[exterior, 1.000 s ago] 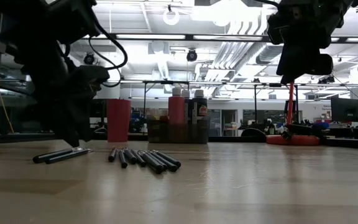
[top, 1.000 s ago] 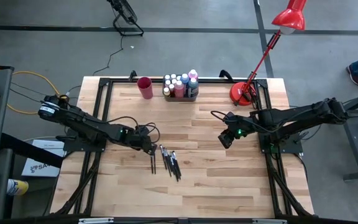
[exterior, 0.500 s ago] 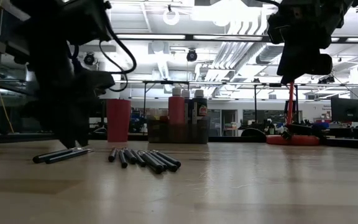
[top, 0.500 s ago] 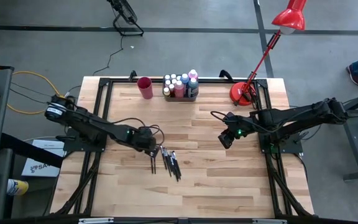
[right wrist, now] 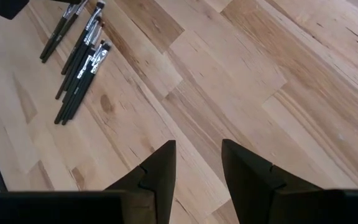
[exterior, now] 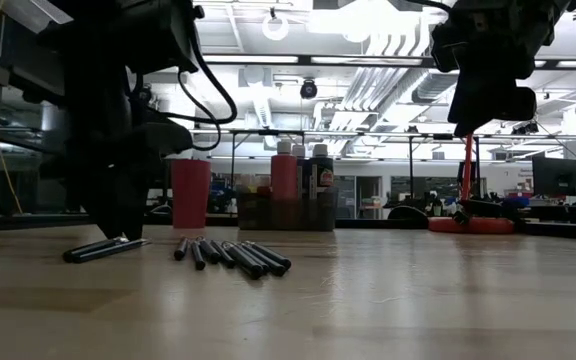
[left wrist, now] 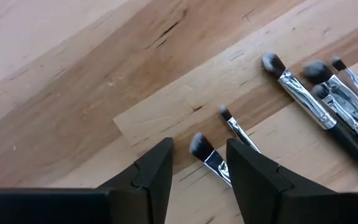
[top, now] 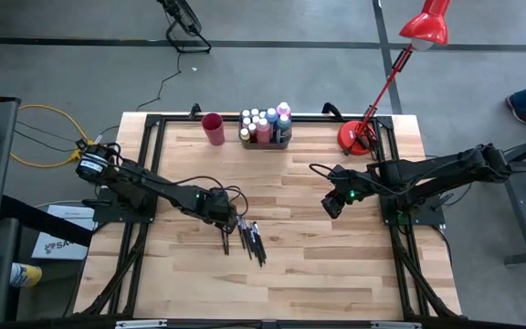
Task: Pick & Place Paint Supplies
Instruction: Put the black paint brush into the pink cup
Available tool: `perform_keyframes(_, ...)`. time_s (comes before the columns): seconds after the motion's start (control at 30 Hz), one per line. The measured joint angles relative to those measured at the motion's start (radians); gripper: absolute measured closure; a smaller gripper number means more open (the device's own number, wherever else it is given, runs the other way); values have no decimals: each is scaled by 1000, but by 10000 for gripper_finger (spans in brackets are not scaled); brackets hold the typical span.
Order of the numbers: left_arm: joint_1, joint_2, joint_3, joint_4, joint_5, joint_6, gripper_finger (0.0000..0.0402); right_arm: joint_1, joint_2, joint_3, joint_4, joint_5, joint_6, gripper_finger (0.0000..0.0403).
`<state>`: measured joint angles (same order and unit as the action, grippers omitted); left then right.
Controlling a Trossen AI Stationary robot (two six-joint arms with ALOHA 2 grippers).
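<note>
Over the past second, your left gripper [left wrist: 197,168] has barely shifted; its narrowly parted fingers now straddle one paintbrush [left wrist: 211,158], ungripped. The right gripper [right wrist: 197,165], slightly parted, hangs empty toward the right edge.

On the table [top: 336,265], the paintbrushes [top: 252,239] lie in a loose row left of centre, with two more brushes [top: 225,239] just left of them. The left gripper [top: 226,219] sits low over the far ends of those two, fingers parted. At the far edge, the tray [top: 265,139] holds the paint bottles [top: 268,123]; the cup [top: 214,128] stands just left of it, the lamp [top: 357,137] well to its right. The right gripper [top: 332,203] hangs above the table's right half, fingers apart.
</note>
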<state>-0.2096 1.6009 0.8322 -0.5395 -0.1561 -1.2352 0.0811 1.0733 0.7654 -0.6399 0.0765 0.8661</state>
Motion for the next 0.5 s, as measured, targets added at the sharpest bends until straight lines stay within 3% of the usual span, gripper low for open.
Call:
perform_keyframes(0.23, 0, 1, 0, -1, 16, -12, 267, 14, 0, 0, 0, 3, -4, 280)
perform_keyframes(0.5, 0, 2, 0, 2, 18, -18, 328, 38, 0, 0, -1, 25, -4, 280)
